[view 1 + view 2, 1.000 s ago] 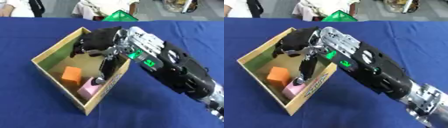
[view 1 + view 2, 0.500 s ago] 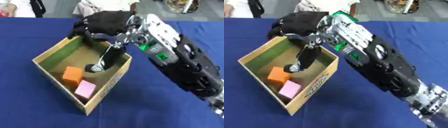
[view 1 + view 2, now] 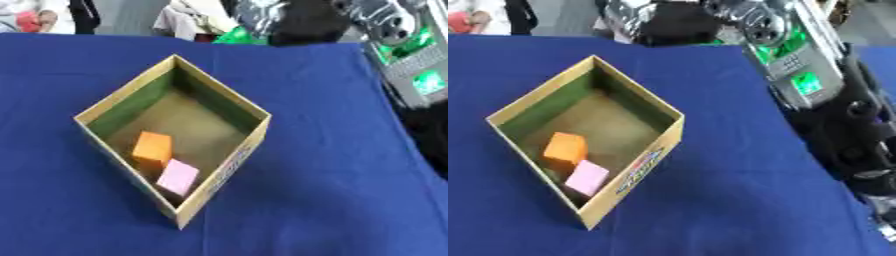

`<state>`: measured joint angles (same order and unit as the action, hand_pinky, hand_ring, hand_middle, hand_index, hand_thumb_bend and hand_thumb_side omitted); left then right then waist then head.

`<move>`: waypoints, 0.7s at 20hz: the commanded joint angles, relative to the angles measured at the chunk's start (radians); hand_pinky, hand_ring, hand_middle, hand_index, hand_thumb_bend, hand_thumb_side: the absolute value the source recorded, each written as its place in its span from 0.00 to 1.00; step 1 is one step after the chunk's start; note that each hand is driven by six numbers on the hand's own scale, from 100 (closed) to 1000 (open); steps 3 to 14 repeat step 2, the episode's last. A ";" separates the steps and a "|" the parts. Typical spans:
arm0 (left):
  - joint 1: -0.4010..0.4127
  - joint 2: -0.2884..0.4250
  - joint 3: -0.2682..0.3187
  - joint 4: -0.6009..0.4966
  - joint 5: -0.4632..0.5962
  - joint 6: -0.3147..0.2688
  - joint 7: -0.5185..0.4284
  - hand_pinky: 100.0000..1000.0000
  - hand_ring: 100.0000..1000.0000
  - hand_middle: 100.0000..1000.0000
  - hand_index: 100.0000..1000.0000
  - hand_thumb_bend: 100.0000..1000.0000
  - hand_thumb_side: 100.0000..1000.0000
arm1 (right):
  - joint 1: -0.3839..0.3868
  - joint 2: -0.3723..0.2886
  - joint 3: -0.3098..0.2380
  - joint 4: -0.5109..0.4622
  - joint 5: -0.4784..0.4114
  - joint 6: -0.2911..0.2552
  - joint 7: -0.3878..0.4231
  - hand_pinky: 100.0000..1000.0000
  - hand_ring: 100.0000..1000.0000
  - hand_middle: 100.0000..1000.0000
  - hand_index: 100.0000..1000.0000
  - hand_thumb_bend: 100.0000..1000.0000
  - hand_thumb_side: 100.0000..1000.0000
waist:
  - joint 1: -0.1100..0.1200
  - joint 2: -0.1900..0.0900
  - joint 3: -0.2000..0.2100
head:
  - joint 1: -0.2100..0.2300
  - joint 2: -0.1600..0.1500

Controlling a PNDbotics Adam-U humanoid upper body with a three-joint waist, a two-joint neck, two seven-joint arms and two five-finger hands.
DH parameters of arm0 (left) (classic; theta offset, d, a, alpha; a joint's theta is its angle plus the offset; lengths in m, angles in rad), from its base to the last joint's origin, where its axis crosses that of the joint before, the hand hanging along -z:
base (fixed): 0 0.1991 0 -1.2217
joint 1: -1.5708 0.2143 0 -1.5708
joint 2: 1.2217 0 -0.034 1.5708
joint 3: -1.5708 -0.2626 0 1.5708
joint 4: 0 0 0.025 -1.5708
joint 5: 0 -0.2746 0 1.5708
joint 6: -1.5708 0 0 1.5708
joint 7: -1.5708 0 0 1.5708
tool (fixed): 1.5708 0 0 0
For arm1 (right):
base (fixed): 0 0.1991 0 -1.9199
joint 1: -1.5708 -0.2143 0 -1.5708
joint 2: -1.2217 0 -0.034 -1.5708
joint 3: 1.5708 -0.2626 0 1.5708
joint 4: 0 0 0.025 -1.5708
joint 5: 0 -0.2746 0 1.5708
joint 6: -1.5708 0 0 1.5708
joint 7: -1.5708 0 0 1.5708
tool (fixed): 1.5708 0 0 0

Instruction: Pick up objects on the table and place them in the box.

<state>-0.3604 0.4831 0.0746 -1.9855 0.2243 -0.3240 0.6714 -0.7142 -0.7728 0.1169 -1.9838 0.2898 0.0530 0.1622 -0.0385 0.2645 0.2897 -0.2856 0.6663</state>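
currently my right hand (image 3: pixel 677 22) is raised clear of the box (image 3: pixel 636 169), grip state indeterminable, leaving the blocks (image 3: pixel 566 148) unobstructed inside.

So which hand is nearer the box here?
Right. The right hand is up past the box's far corner, over the table's back edge. The left hand shows in neither view.

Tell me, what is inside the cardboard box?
An orange block and a pink block lie in the box, touching. The near wall hides the floor just behind it.
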 commanded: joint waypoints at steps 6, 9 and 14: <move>-0.005 0.027 0.018 -0.015 -0.011 -0.002 0.008 0.83 0.69 0.69 0.85 0.52 0.95 | 0.063 -0.083 -0.101 -0.016 -0.165 -0.044 -0.223 0.72 0.77 0.72 0.83 0.00 1.00 | 0.008 -0.012 -0.003 | 0.012 -0.003; -0.005 0.027 0.018 -0.015 -0.011 -0.002 0.008 0.83 0.69 0.69 0.85 0.52 0.95 | 0.063 -0.083 -0.101 -0.016 -0.165 -0.044 -0.223 0.72 0.77 0.72 0.83 0.00 1.00 | 0.008 -0.012 -0.003 | 0.012 -0.003; -0.005 0.027 0.018 -0.015 -0.011 -0.002 0.008 0.83 0.69 0.69 0.85 0.52 0.95 | 0.063 -0.083 -0.101 -0.016 -0.165 -0.044 -0.223 0.72 0.77 0.72 0.83 0.00 1.00 | 0.008 -0.012 -0.003 | 0.012 -0.003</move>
